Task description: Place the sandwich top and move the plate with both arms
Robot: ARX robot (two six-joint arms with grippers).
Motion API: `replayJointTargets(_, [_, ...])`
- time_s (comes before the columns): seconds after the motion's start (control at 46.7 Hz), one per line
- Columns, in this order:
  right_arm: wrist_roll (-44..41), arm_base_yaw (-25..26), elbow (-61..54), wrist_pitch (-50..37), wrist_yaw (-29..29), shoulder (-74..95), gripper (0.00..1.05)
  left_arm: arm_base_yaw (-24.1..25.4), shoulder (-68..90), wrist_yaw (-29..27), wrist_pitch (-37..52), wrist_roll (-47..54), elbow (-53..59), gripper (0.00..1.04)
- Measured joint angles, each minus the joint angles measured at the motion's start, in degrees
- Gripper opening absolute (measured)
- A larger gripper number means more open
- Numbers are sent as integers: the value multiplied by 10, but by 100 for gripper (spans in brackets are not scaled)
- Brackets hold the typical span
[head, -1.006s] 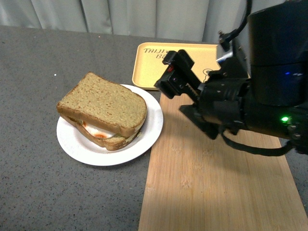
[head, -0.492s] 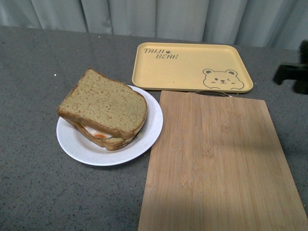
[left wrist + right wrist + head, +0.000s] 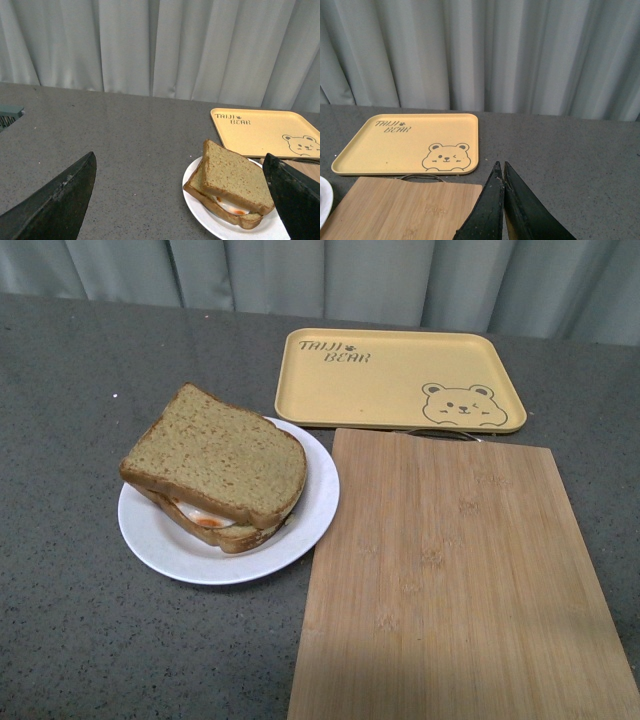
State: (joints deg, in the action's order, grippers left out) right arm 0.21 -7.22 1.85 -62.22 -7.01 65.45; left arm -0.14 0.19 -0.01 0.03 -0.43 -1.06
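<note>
Right claw (image 3: 502, 174) out of front view

sandwich top (image 3: 215, 455) on plate (image 3: 162, 543), tray (image 3: 400, 385) behind

A second ago our right arm hung over the cutting board (image 3: 450, 580), hiding its far right part and a corner of the yellow tray (image 3: 400, 380). Half a second ago we saw only a dark scrap of it at the front view's right edge. Now it has left that view. The right gripper (image 3: 503, 169) sits off the board's corner, over the grey table (image 3: 580, 160).
</note>
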Motion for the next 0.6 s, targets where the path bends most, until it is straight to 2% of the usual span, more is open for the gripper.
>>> replayJointTargets(0.15, [0, 20, -4, 143, 20, -143, 1, 0, 0, 0, 0, 0, 0, 98])
replayJointTargets(0.171, [0, 33, -5, 159, 42, -163, 1, 0, 0, 0, 0, 0, 0, 98])
replayJointTargets(0.214, [0, 55, -7, 181, 65, -191, 1, 0, 0, 0, 0, 0, 0, 98])
replayJointTargets(0.3, [0, 70, -11, 214, 66, -231, 1, 0, 0, 0, 0, 0, 0, 98])
replayJointTargets(0.599, [0, 71, -16, 331, 70, -360, 1, 0, 0, 0, 0, 0, 0, 98])
